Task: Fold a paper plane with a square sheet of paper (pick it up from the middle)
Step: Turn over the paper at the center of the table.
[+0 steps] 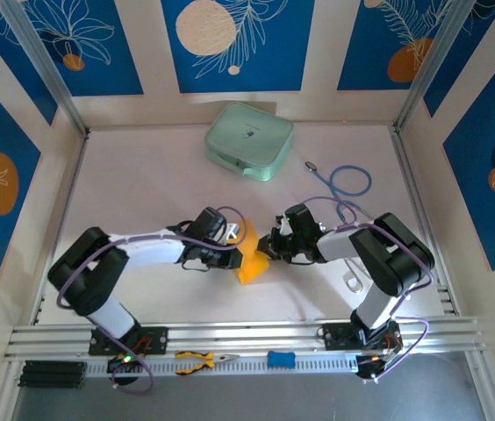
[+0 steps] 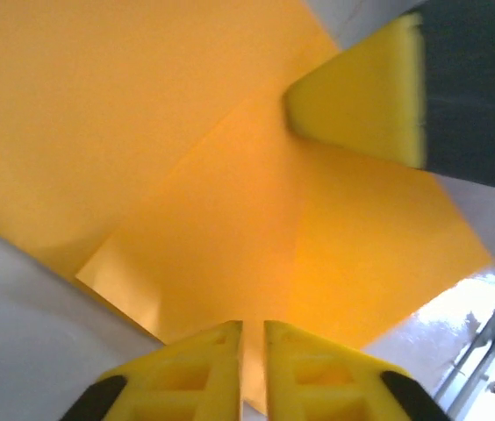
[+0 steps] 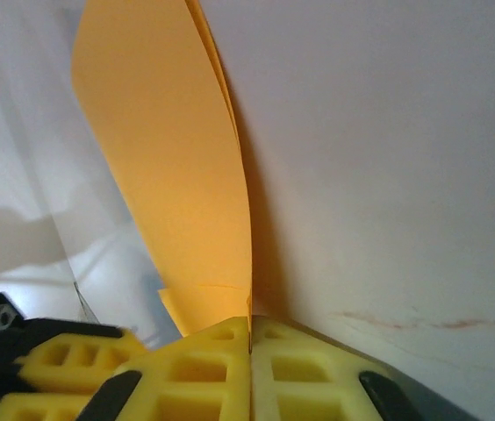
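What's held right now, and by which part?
Right gripper is shut on the folded orange paper, pinching its edge. Left gripper sits nearly closed at another edge; grip there cannot be told.

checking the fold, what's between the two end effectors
The partly folded orange-yellow square sheet of paper lies between the left end effector and the right end effector, as the top external view shows.

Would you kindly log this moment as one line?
paper: partly folded, mid-table | left gripper: slightly open at paper | right gripper: shut on paper
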Action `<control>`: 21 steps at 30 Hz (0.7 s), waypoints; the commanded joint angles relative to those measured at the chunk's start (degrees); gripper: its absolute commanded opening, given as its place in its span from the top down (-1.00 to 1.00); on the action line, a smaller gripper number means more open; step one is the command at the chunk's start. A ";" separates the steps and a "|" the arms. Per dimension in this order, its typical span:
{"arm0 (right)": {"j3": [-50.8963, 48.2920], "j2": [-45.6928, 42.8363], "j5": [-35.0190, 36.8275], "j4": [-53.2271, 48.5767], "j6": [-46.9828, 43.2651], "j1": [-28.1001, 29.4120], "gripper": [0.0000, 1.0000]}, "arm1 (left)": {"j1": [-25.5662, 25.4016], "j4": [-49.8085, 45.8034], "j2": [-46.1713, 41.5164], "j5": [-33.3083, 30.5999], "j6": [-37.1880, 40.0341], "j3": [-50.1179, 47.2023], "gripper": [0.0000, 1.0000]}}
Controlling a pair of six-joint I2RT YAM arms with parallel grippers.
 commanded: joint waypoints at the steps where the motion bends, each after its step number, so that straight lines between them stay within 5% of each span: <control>1: -0.25 -2.85 -1.12 -1.24 -1.73 -0.26 0.86 | 0.90 -1.14 -6.03 -2.71 -0.50 -0.03 0.54; 10: 6.31 -17.13 11.27 -28.73 -11.86 2.06 0.86 | 3.13 -12.52 -24.37 -18.99 -2.21 -2.60 -0.01; 16: 16.87 -19.57 26.71 -51.04 -19.27 4.71 0.86 | 5.13 -16.82 -34.93 -25.21 -4.42 -5.68 -0.38; 21: 26.16 -17.08 46.39 -66.26 -19.34 10.56 0.86 | 5.72 -20.70 -40.11 -30.84 -5.52 -6.75 -0.62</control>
